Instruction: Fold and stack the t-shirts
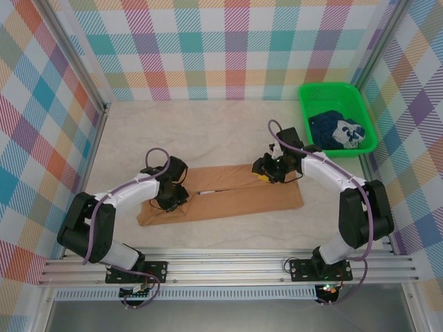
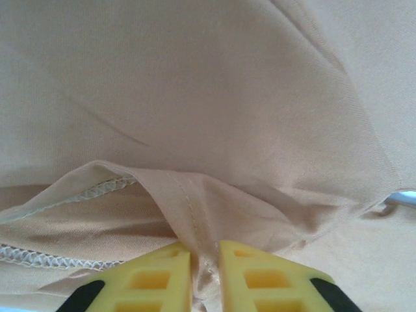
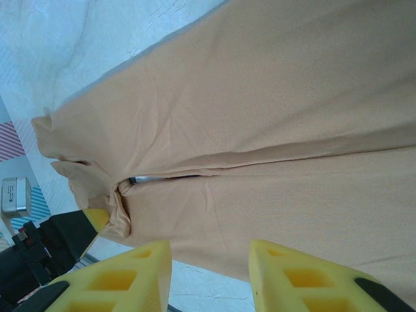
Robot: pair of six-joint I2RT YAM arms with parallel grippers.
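The tabletop (image 1: pixel 208 124) carries a tan shirt (image 1: pixel 228 200) at its middle, laid as a long strip from 9 to 3 o'clock. It looks light, thin and limp, and would likely sag from a single hold, so the hems and corners at both ends are the places to pinch. A green basket (image 1: pixel 325 86) at 2 o'clock holds a crumpled navy shirt (image 1: pixel 329 126). The left fingers (image 2: pixel 153 276), nearly together, pinch a fold at the strip's 9 o'clock end. The right fingers (image 3: pixel 305 276) stand partly apart and empty over its 1 o'clock edge.

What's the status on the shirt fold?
Left gripper shut on tan t-shirt. Right gripper open over it. Shirt folded lengthwise on table. Navy t-shirt in green basket, clear of arms.
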